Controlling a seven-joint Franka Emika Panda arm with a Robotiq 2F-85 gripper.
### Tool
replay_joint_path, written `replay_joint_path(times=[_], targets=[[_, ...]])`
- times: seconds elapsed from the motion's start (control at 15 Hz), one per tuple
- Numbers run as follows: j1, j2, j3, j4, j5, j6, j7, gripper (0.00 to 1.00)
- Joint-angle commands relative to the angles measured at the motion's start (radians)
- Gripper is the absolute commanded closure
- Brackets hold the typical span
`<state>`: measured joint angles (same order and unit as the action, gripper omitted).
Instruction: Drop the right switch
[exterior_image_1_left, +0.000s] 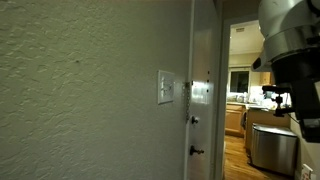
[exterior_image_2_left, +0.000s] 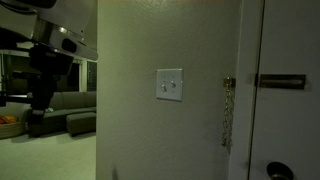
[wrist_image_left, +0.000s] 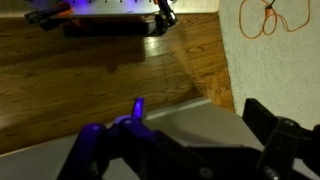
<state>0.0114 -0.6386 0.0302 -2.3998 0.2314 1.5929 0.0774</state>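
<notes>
A white double switch plate (exterior_image_1_left: 166, 87) is set in the textured wall and shows in both exterior views (exterior_image_2_left: 169, 85). Its right toggle (exterior_image_2_left: 174, 86) is too small to tell whether it is up or down. My arm hangs well away from the wall, at the right edge of an exterior view (exterior_image_1_left: 292, 60) and at the left of an exterior view (exterior_image_2_left: 48, 62). In the wrist view my gripper (wrist_image_left: 190, 135) is open and empty, its dark fingers wide apart over the wood floor and a grey surface. The switch plate is not in the wrist view.
A white door (exterior_image_2_left: 285, 120) with a dark bar, a knob and a chain (exterior_image_2_left: 228, 110) stands beside the switch wall. A doorway opens on a kitchen with a steel bin (exterior_image_1_left: 272, 148). A sofa (exterior_image_2_left: 70, 105) is behind the arm. An orange cable (wrist_image_left: 268, 18) lies on the carpet.
</notes>
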Motion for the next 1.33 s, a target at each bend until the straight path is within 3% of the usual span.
replay_joint_path(times=[0.0, 0.6, 1.27], targets=[[-0.009, 0.08, -0.006, 0.058, -0.066, 0.085, -0.064, 0.0], [-0.034, 0.227, -0.011, 0.161, -0.168, 0.366, -0.017, 0.0], [-0.024, 0.232, -0.015, 0.169, -0.175, 0.359, -0.031, 0.0]])
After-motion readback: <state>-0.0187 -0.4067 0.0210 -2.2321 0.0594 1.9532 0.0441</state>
